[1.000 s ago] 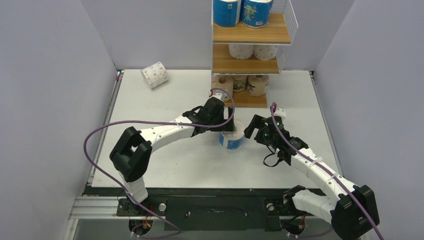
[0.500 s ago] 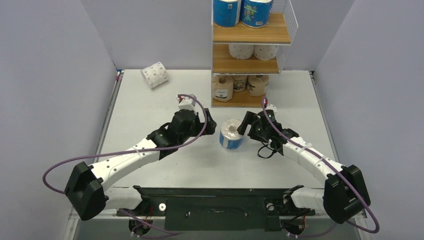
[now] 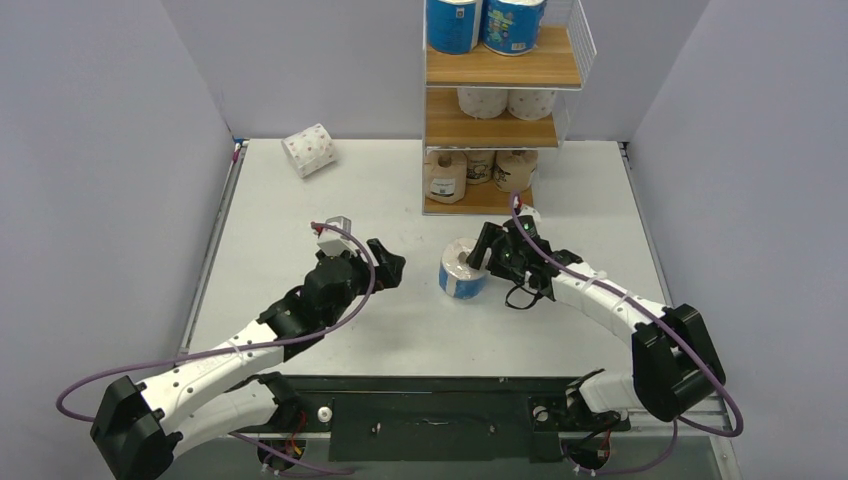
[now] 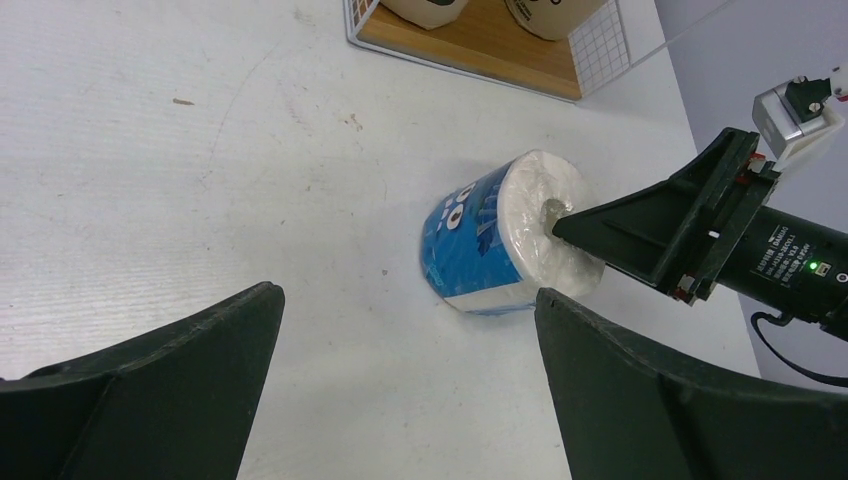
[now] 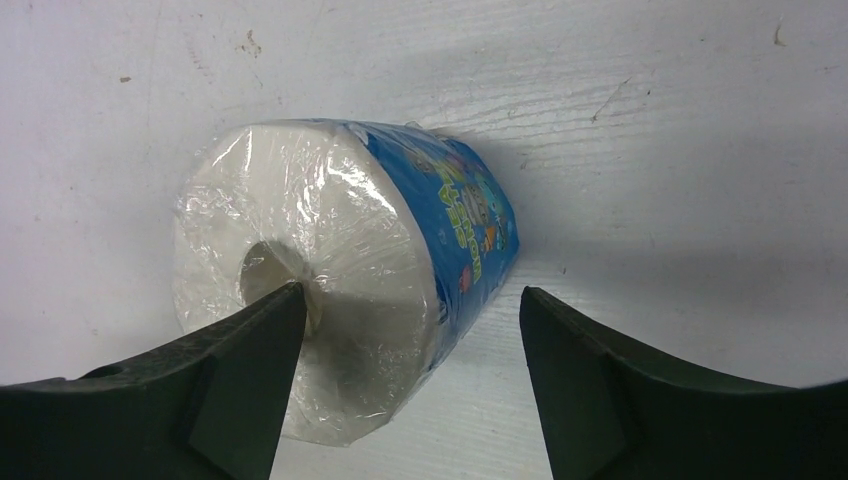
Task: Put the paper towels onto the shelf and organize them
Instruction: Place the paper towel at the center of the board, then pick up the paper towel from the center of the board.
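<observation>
You're working inside a three-sided booth. Left wall (image 3: 100, 150), back wall (image 3: 320, 60) and right wall (image 3: 750, 150) are all plain, matte, pale lavender-grey, with no seams or fixtures showing. The tabletop (image 3: 280, 210) is white and flat and fills the booth floor from wall to wall. A metal rail (image 3: 215, 250) runs along its left edge. At the near edge you see a black plate (image 3: 440, 420). Close up, the white surface shows fine grain and small dark scuff marks (image 4: 352, 121). Light is even and diffuse from overhead; shadows are soft and short.
</observation>
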